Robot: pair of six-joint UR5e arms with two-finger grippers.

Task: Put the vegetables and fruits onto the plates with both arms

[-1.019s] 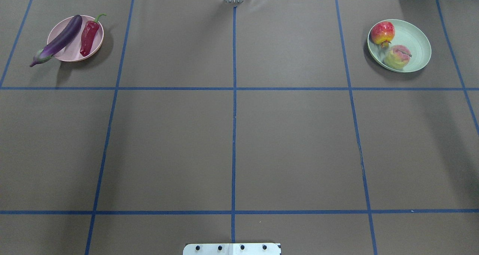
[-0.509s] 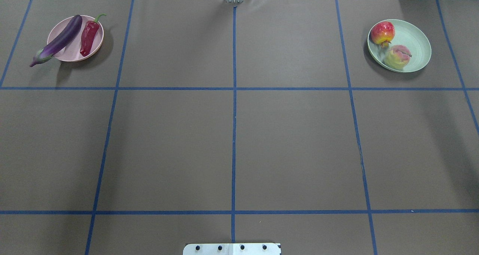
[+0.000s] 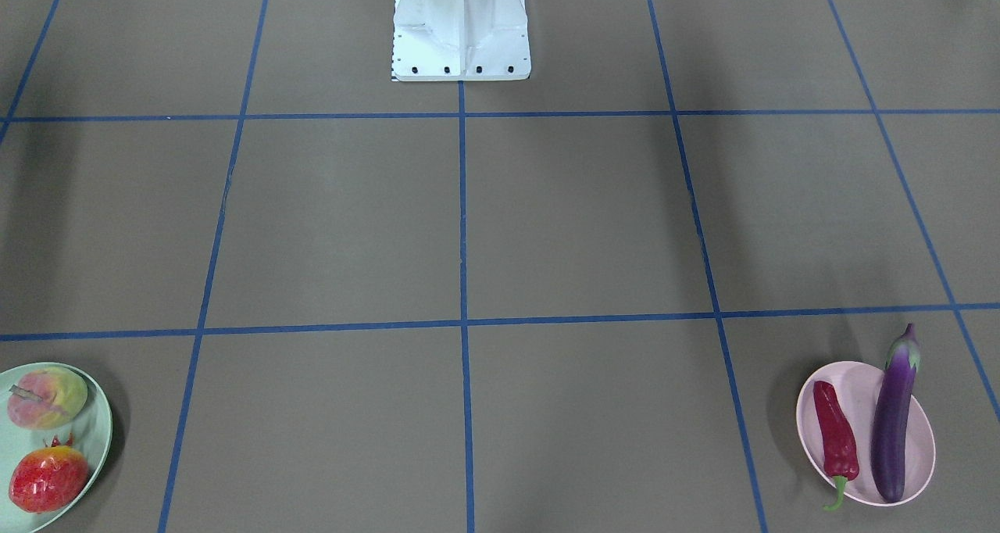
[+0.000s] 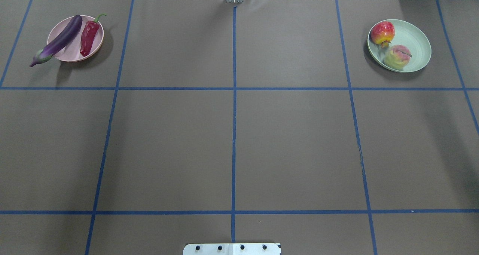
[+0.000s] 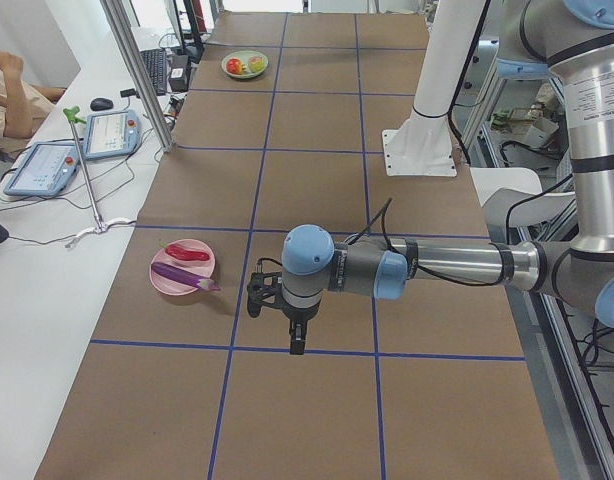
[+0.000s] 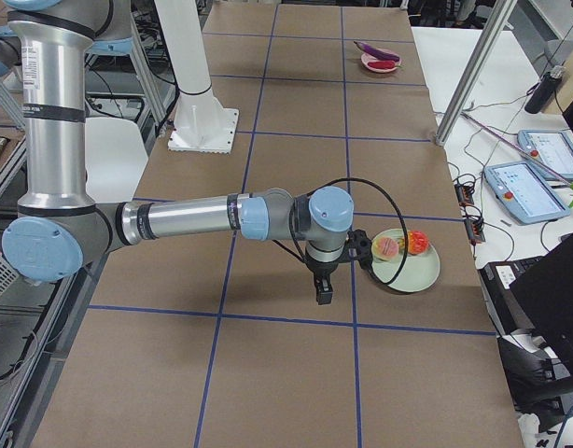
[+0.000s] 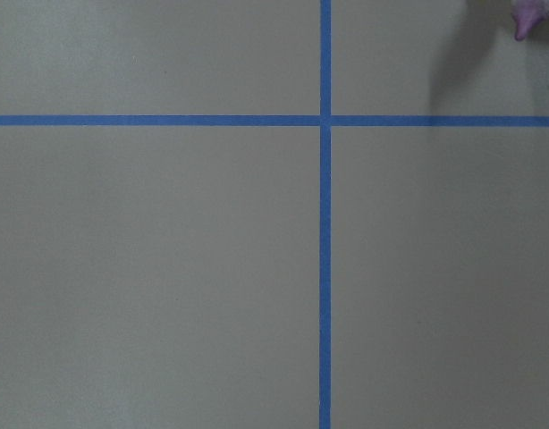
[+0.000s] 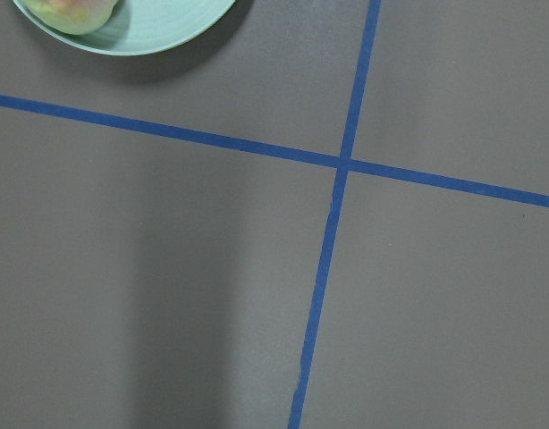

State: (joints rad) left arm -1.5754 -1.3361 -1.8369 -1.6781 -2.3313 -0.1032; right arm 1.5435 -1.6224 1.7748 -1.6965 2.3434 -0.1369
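Nothing had moved on the table [image 4: 292, 146] between the overhead view a second before and this one. From overhead you saw the eggplant [image 4: 60, 40] lying aslant on the pink plate [image 4: 73, 51] at the far left. It was glossy purple, its long axis ran from far-right to near-left, and its pale cap end poked over the rim. Beside it lay the chili [image 4: 89, 38], wrinkled and dark red, nearly parallel, with its green stem curling toward the far edge. At the far right, the mint plate [image 4: 415, 38] held the red fruit [image 4: 382, 32], its crown tip toward the peach [image 4: 397, 57], which was pink and yellow-green.

From the front, the eggplant's cap pointed toward the robot and the chili's stem away from it.

In the left side view, the left gripper [image 5: 298, 348] hung pointing down, near the pink plate but apart from it. You could not tell how its fingers stood.

In the right side view, the right gripper [image 6: 324, 299] hung likewise near the mint plate, and its fingers were equally unclear.

Your left wrist view caught only the eggplant's cap tip in the top right corner, above crossed blue tape [image 7: 325, 268].

Your right wrist view showed the mint plate's edge and part of the peach at top left.
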